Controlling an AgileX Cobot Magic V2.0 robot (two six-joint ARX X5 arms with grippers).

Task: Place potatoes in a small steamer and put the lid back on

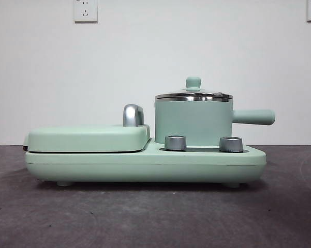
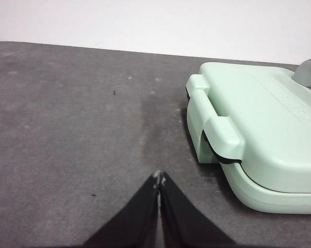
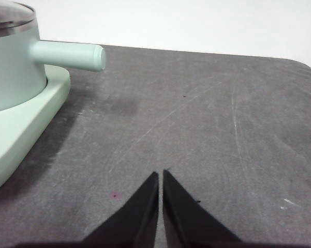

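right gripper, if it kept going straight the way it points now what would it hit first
Probably nothing: ahead of the right gripper, jaws shut, lies only bare table up to its far edge. The small steamer and its side handle sit off to one side, though depth is unclear.

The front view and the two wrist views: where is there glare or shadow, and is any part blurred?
Front view: sharp; bright glare on the lid rim and chrome handle; dark shadow under the base. Left wrist view: soft shadow on the table beside the griddle cover. Right wrist view: the small steamer casts a shadow; the right gripper looks slightly soft.
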